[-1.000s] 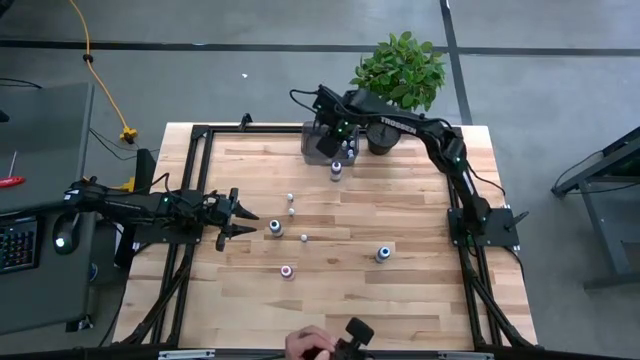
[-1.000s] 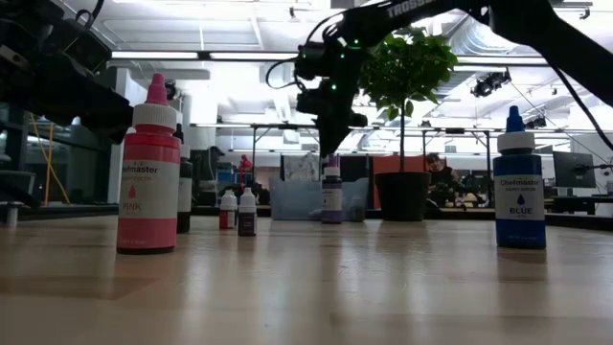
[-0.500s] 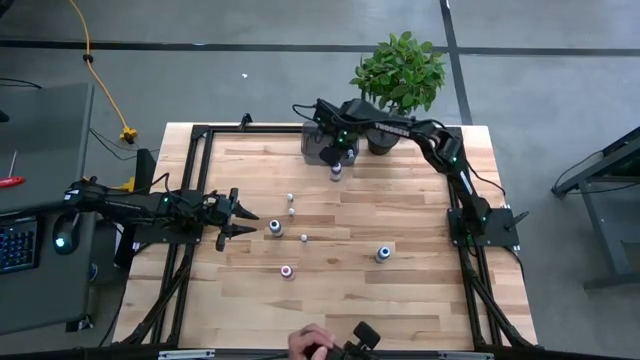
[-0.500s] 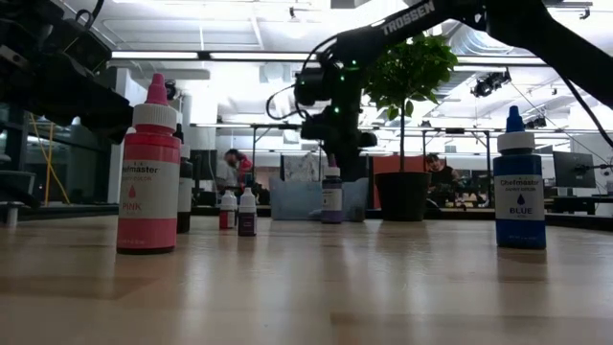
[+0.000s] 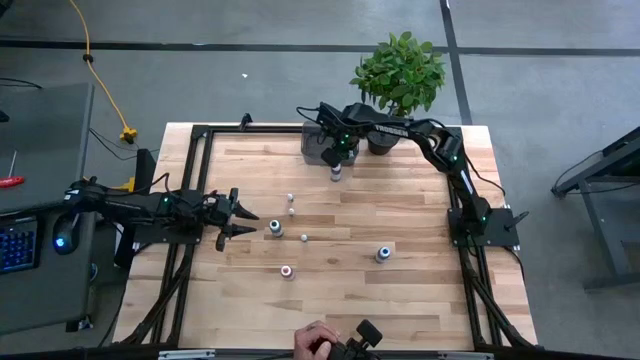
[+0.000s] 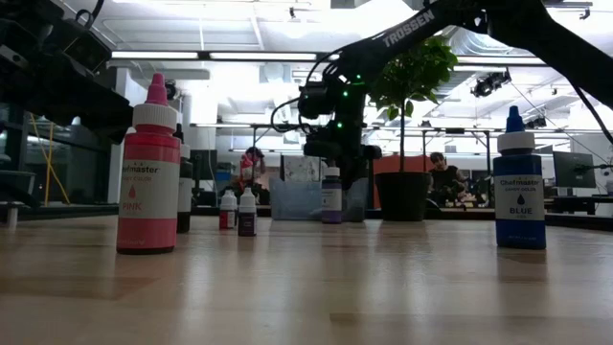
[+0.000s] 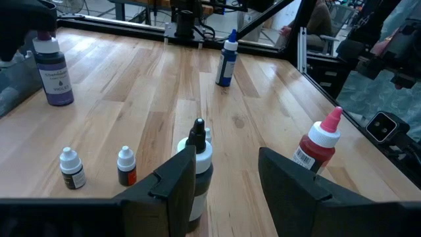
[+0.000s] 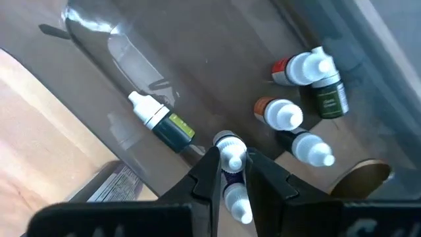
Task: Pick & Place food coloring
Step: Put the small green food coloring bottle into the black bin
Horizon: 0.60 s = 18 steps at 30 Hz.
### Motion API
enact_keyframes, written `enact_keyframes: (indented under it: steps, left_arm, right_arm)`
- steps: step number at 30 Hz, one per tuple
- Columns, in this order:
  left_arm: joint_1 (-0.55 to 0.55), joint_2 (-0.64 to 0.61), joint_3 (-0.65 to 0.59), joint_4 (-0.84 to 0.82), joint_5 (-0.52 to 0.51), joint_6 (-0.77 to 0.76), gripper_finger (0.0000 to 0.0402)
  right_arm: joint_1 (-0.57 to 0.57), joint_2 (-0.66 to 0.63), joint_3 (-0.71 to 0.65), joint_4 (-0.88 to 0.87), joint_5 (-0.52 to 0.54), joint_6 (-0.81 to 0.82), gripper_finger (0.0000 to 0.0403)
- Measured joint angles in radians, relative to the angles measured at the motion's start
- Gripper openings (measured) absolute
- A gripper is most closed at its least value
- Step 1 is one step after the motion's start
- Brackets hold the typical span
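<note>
Person (image 5: 318,343): cut off at bottom edge, high view. Small bottle labels (image 7: 70,178): too small to read.

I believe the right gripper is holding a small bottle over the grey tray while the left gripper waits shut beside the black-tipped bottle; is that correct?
Nearly. The left gripper is not shut: the left wrist view shows its fingers apart, with the black-tipped bottle just ahead. The rest holds: the right gripper pinches a small bottle over the grey tray.
</note>
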Motion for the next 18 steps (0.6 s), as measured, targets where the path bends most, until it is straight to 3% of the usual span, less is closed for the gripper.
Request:
enact_keyframes:
  steps: [7, 18]
  left_arm:
    - [0.0, 0.0, 0.0, 0.0, 0.0, 0.0, 0.0163]
    - [0.0, 0.0, 0.0, 0.0, 0.0, 0.0, 0.0163]
  right_arm:
    - [0.0, 0.0, -0.028, 0.026, -0.006, 0.019, 0.0056]
    - [0.0, 0.0, -0.028, 0.036, -0.002, 0.039, 0.0095]
